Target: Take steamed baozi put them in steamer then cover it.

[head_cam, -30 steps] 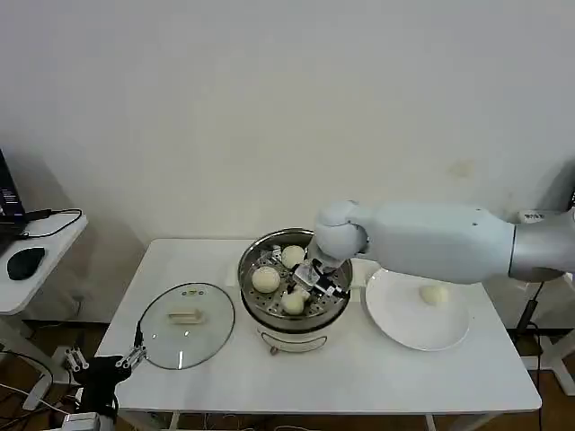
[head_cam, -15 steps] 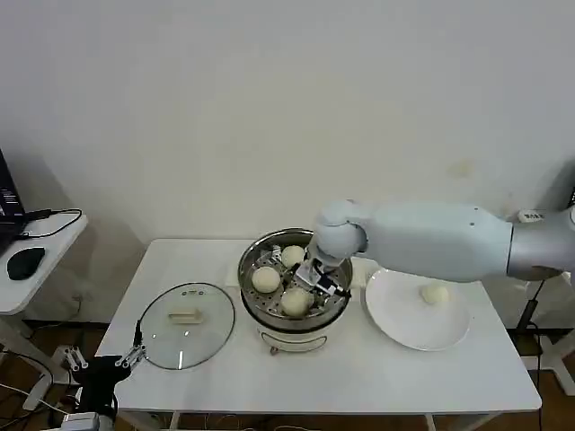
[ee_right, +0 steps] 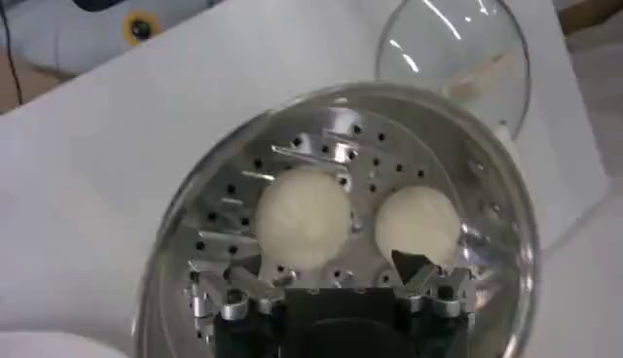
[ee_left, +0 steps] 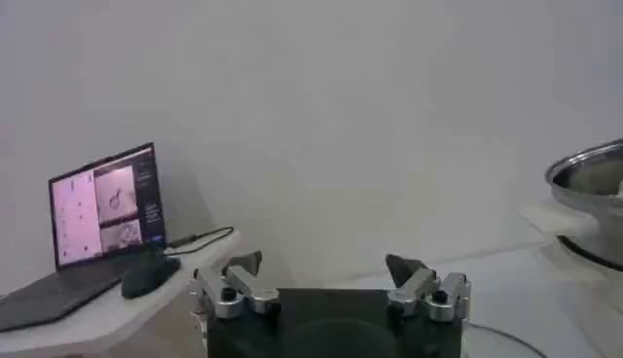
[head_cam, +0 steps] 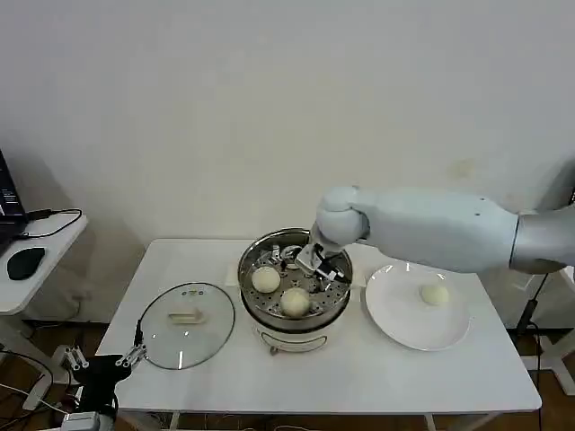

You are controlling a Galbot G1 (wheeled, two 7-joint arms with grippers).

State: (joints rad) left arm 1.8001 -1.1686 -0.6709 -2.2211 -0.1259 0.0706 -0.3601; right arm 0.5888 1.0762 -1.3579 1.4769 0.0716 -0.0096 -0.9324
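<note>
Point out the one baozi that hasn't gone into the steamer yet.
The baozi lying alone on the white plate, right of the steamer. The other visible buns sit on the steamer's perforated tray.

Three baozi (head_cam: pixel 266 279) in steamer (head_cam: pixel 254 310), one outside (plated), cover (head_cam: pixel 186 325) flat
</note>
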